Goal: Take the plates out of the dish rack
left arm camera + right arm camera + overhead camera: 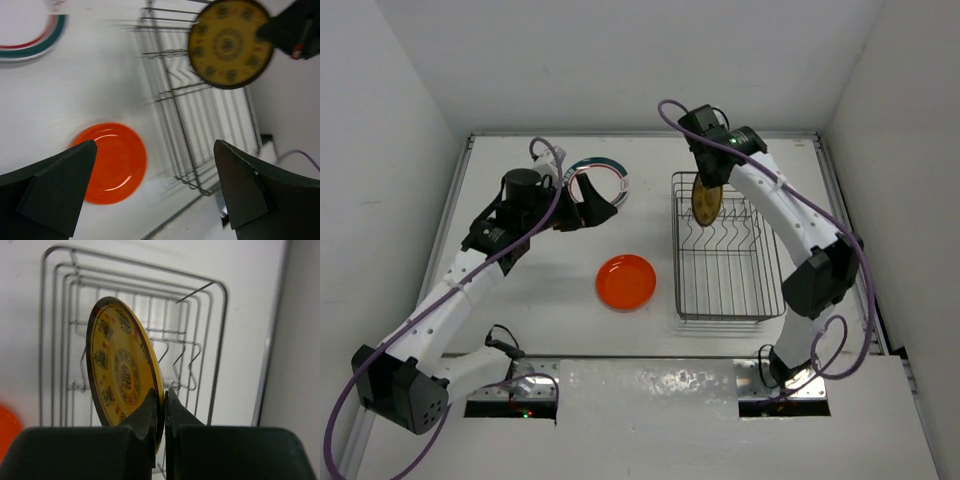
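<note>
A lab robot cell: plain white walls (pixel 620 60) rise behind the right end effector (pixel 708 185) and enclose a white counter (pixel 550 300) bearing two purple-cabled arms (pixel 450 300).

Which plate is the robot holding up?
The yellow patterned plate, pinched by the right gripper above the dish rack; the orange-red plate and the green-rimmed plate lie flat.

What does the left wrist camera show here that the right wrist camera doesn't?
Left wrist only: part of the green-and-red rimmed plate, and the left gripper, jaws wide open and empty. Right wrist only: a close look at how the right gripper pinches the patterned plate by its rim, jaws shut. Both: the patterned plate held on edge over the dish rack, and the orange-red plate, only a sliver in the right wrist view.
</note>
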`<state>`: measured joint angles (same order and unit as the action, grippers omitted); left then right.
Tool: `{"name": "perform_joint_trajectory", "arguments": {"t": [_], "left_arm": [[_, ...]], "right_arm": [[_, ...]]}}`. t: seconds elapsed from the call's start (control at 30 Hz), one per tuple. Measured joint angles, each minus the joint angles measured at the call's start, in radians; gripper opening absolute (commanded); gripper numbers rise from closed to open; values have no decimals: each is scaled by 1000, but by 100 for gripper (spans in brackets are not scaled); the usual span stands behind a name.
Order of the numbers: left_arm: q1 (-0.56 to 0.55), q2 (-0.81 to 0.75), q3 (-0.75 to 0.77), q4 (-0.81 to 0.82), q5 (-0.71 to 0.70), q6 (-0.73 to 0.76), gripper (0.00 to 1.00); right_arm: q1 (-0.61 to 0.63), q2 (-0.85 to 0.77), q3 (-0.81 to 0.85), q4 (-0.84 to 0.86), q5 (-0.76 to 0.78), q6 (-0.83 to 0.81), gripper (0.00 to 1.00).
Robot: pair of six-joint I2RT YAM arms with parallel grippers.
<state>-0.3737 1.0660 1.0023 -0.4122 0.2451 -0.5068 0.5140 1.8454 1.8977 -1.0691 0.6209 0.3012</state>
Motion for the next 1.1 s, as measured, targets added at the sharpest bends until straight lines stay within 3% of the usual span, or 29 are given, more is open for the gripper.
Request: {"name": "perform_joint_trajectory", "arguments": {"t": [0.07, 0.13, 0.23, 0.27, 0.33, 0.4, 0.43, 0.47, 0.5, 0.53, 0.57, 0.6, 0.63, 0.8, 1.07, 1.1], "left_arm": [[0, 21, 0, 65, 82, -10, 100], [0, 65, 0, 147, 183, -26, 99], [0, 122, -2, 212, 271, -45, 91], [0, 135, -2, 219, 287, -48, 82], [0, 151, -3, 220, 303, -48, 75], [0, 154, -4, 209, 298, -47, 49], [0, 155, -4, 202, 294, -47, 22], [0, 155, -5, 180, 271, -31, 7], [11, 156, -15, 169, 261, -22, 0], [19, 159, -21, 176, 269, -32, 0], [20, 160, -22, 175, 272, -33, 0], [21, 160, -23, 174, 273, -34, 0], [19, 159, -24, 181, 275, -33, 0], [0, 157, -59, 179, 239, -23, 0], [-2, 153, -331, 192, 171, -55, 0], [-2, 153, -369, 192, 163, -60, 9]], "right_arm": [[-1, -60, -52, 22, -85, -16, 0], [-4, -171, -165, 102, -313, -34, 1], [-3, -296, -303, 241, -600, -17, 0], [-2, -321, -335, 287, -675, -2, 0], [-2, -351, -388, 383, -801, 34, 0], [-4, -350, -419, 467, -900, 69, 0], [-5, -345, -431, 500, -935, 85, 0], [-6, -339, -443, 526, -954, 95, 0], [-15, -337, -454, 549, -983, 113, 0], [-26, -332, -463, 565, -995, 116, 0], [-33, -325, -472, 574, -998, 119, 20], [-42, -315, -484, 589, -1013, 134, 49], [-45, -303, -492, 598, -1018, 147, 95], [-24, -276, -499, 573, -940, 161, 99], [-30, -297, -515, 396, -519, 159, 99], [-34, -310, -528, 385, -488, 156, 99]]}}
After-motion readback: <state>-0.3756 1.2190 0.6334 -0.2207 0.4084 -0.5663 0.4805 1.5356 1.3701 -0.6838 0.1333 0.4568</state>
